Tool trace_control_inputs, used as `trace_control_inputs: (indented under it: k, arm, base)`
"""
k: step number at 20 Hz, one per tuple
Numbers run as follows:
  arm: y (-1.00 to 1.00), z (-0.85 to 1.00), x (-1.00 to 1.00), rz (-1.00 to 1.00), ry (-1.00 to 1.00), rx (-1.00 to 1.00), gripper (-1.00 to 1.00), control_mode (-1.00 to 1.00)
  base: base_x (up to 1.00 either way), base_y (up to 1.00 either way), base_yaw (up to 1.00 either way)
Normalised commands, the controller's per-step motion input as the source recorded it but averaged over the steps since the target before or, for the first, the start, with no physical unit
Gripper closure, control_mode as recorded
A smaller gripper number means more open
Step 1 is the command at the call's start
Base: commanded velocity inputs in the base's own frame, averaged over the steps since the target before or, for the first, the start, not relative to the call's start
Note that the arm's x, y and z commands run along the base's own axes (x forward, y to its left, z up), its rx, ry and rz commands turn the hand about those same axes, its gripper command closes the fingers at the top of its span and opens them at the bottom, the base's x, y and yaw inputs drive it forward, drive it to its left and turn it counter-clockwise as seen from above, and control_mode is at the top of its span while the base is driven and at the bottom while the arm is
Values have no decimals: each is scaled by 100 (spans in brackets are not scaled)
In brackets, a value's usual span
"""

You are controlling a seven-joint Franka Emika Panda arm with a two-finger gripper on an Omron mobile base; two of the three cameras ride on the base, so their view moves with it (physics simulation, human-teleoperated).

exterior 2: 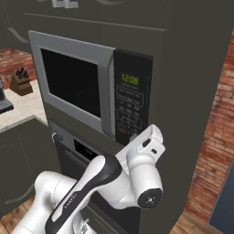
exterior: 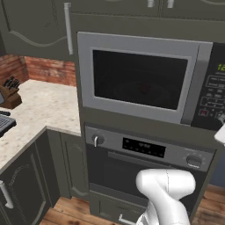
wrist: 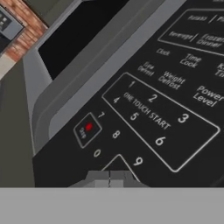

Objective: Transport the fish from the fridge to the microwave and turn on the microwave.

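Note:
The microwave [exterior: 140, 44] is built in above an oven, its door closed. Behind the dark glass a faint reddish patch [exterior: 144, 88] is all that shows of the fish. The black button panel [exterior 2: 132, 100] has green digits lit at its top. My gripper [wrist: 109, 178] is shut, its two tips pressed together right at the panel [wrist: 175, 87], just below the 9 key and to the right of the red-dot stop button [wrist: 87, 127]. In the right base view the white hand reaches up to the panel's lower edge, with the gripper [exterior 2: 134, 136] against it. The fridge is out of view.
A knobbed oven [exterior: 145, 149] sits directly under the microwave. To the left runs a speckled counter [exterior: 39, 105] with a knife block [exterior: 9, 94]. Dark cabinets stand above and below. A brick wall [exterior 2: 215, 137] lies to the right of the tall cabinet.

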Motion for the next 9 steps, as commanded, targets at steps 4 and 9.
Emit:
trace_control_inputs:
  k: [4,9]
  arm:
    - [0,-20,41,-1,0,0,100,-100]
    - [0,-33,72,-11,-1,-6,100,-100]
  base:
    - [0,0,0]
    - [0,0,0]
